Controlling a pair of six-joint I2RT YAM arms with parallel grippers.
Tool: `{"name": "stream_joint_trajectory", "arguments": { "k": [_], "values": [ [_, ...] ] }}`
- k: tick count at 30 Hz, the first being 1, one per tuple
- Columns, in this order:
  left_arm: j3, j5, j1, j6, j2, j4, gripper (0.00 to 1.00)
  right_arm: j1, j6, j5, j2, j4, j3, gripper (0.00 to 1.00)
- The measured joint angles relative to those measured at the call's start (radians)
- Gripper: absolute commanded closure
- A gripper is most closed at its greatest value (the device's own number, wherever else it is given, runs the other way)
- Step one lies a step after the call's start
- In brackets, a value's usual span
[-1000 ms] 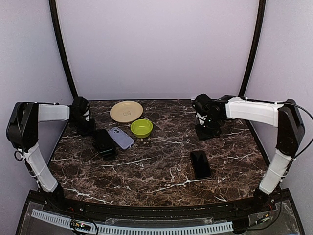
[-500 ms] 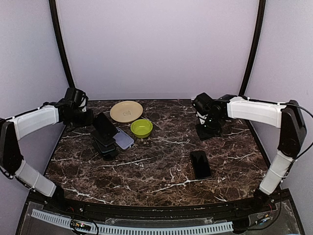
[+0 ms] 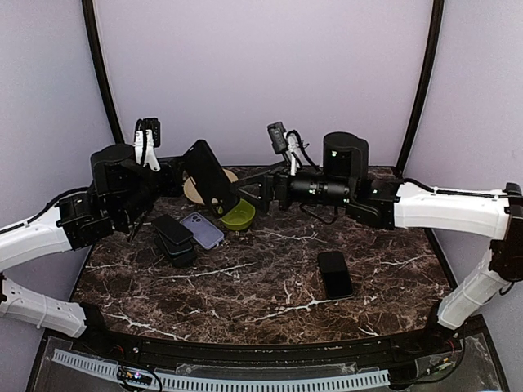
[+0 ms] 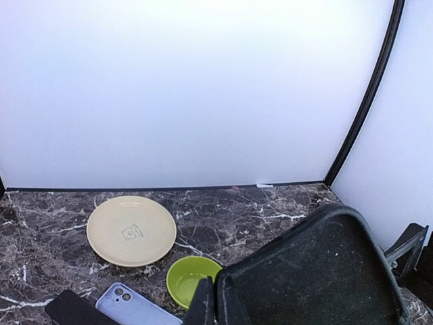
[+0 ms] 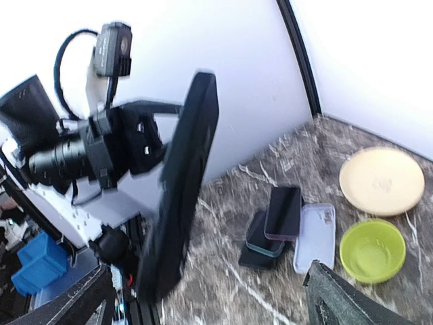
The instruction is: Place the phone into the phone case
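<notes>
My left gripper [image 3: 186,175] [image 4: 215,305] is shut on the edge of a black phone [image 3: 208,186] [image 4: 318,271] case and holds it tilted in the air above the table's back left. The side facing the left wrist view is matte with a raised rim. My right gripper [image 3: 252,193] [image 5: 206,271] reaches in from the right and stands open, with the blurred case [image 5: 179,196] just ahead of its fingers and untouched. The lavender phone lies flat on the marble below.
A stack of black phone cases lies left of the lavender phone. A black phone [image 3: 335,273] lies at mid right. A cream plate [image 3: 196,192] [image 4: 132,230] [image 5: 381,181] and a green bowl [image 3: 239,214] [image 4: 193,279] [image 5: 372,250] sit behind the lavender phone.
My left arm has lifted the black phone case off the stack and swung it up toward the middle. My right arm has swept left across the table toward it, and its jaws have opened wide.
</notes>
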Motion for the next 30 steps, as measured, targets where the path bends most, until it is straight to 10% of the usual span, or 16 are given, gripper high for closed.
{"name": "stream_joint_trajectory", "arguments": {
  "k": [6, 10, 14, 16, 20, 30],
  "values": [
    [-0.004, -0.067, -0.039, 0.028, 0.032, 0.077, 1.00, 0.059, 0.006, -0.001, 0.082, 0.127, 0.007, 0.35],
    [-0.005, -0.078, -0.043, 0.045, 0.038, 0.102, 1.00, 0.077, -0.017, 0.028, 0.101, 0.103, 0.016, 0.98],
    [-0.005, -0.067, -0.043, 0.075, 0.040, 0.121, 0.95, 0.072, -0.050, 0.069, 0.100, 0.045, 0.033, 1.00],
    [-0.014, -0.033, -0.043, 0.105, 0.039, 0.132, 0.49, 0.058, -0.085, 0.076, 0.084, -0.003, 0.038, 1.00],
    [-0.037, 0.167, -0.043, 0.209, 0.024, 0.095, 0.19, -0.013, -0.228, 0.019, 0.018, -0.288, 0.105, 1.00],
    [0.141, 0.659, -0.048, 0.526, 0.046, -0.328, 0.29, 0.038, -0.573, 0.110, 0.046, -1.127, 0.402, 1.00]
  ]
}}
